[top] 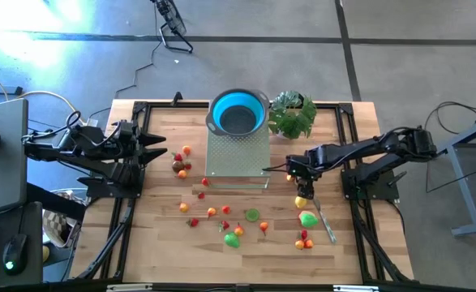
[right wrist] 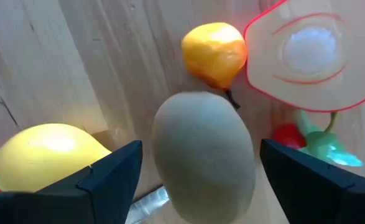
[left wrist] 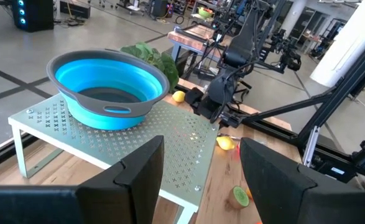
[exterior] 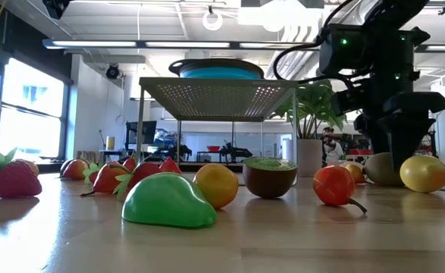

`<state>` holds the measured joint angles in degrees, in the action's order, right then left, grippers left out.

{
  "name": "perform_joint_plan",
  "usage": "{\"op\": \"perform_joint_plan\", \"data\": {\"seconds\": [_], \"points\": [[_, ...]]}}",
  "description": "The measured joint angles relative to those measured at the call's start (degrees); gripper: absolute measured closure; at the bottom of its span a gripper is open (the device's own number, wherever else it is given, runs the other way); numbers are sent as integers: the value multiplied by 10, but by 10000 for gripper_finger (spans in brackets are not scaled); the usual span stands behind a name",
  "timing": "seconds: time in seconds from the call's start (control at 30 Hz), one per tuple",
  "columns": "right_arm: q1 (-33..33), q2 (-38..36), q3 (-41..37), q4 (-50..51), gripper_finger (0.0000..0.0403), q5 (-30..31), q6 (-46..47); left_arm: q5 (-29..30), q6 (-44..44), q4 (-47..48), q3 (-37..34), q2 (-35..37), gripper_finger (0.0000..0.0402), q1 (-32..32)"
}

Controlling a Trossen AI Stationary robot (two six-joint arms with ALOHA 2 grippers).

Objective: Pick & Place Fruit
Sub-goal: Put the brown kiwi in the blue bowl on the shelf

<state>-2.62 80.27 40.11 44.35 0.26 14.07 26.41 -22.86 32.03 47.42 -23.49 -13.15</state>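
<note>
Left gripper (top: 158,150) parked mid-left, fingers apart, empty | fruit (top: 226,225) scattered lower centre, blue bowl (top: 238,112) on rack (top: 236,162) top centre | right gripper (top: 301,180) centre-right, spread wide over brownish fruit (right wrist: 204,152), not grasping | step: pick approach; next likely descend, close | tight: lemon (right wrist: 45,152), orange fruit (right wrist: 214,53) alongside; knife (top: 325,221) near.

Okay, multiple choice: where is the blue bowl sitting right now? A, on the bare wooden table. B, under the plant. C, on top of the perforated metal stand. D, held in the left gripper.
C: the blue bowl rests on top of the perforated metal stand, raised above the table, with no gripper touching it.
</note>
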Motion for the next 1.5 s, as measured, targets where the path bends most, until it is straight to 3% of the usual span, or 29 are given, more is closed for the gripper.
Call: {"op": "perform_joint_plan", "data": {"seconds": [0.3,0.73,1.1,1.3,1.5], "points": [[0,0,-1,-3,93,10,1,0,0,0,0,0,197,0],[0,0,-1,-3,197,10,-2,0,0,0,0,0,197,0],[0,-24,30,9,198,7,11,0,0,0,0,0,197,0],[0,-40,80,52,198,3,14,0,0,0,0,0,197,0],[0,-42,147,66,200,-37,14,0,0,0,0,0,197,0]]}}
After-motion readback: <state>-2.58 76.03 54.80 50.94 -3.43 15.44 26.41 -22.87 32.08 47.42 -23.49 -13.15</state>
